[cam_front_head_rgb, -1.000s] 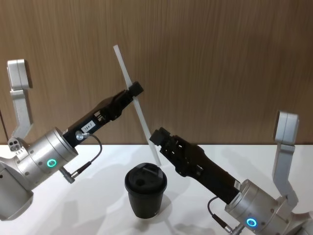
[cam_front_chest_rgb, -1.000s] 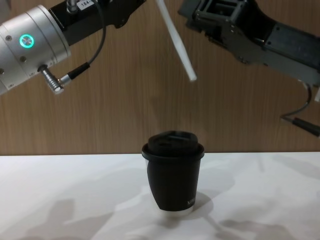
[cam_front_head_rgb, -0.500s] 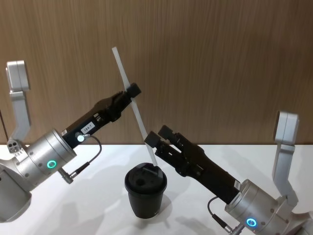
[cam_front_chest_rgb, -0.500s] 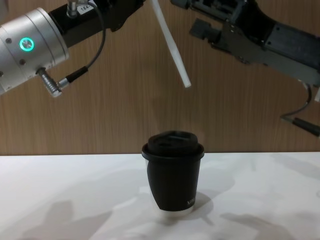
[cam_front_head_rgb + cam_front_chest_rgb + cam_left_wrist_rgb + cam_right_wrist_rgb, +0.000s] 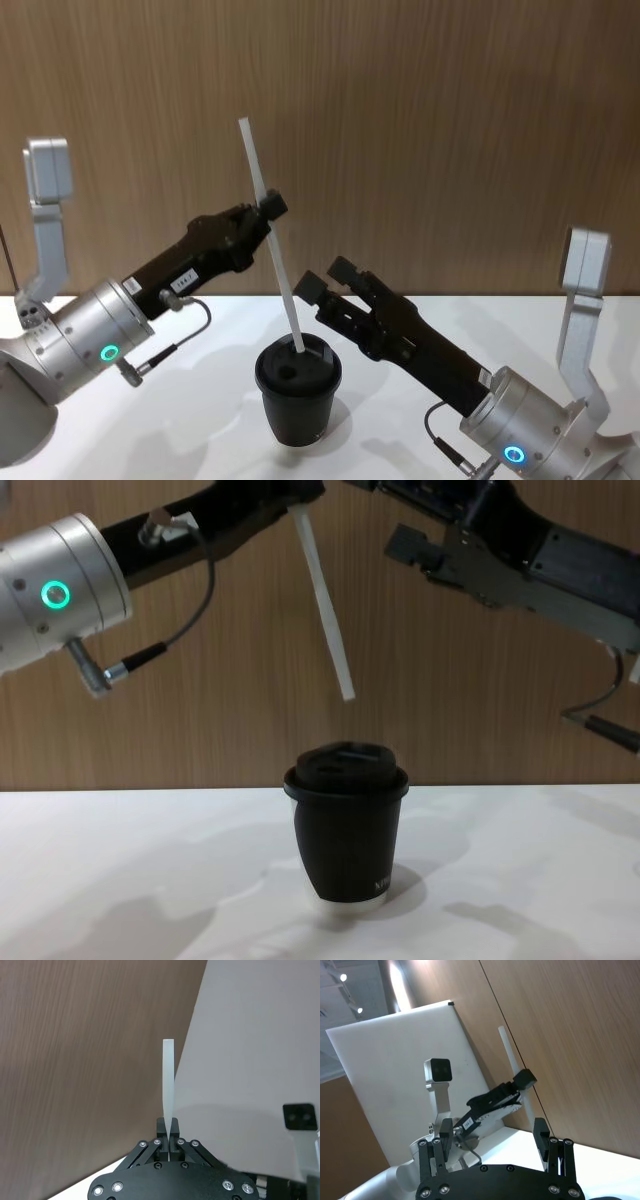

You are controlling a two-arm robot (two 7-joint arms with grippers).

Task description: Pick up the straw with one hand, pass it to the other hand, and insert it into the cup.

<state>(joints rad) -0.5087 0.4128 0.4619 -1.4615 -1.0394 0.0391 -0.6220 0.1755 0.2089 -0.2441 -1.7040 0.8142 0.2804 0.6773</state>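
soft, even indoor light falls from above. the wooden wall (image 5: pixel 450 120) is lit evenly, without glare. pale, soft-edged grey shadows lie on the white table (image 5: pixel 120 880), darkest around the foot of the cup (image 5: pixel 346 830). the light ring (image 5: pixel 53 594) on the left arm's wrist glows green. in the right wrist view small ceiling lamps (image 5: pixel 342 977) burn bright beside a glare streak (image 5: pixel 397 982).

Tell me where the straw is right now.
The straw hangs tilted in the left pincer, centre of the head view. The chest view shows its lower end in the air above the cup, not touching it.
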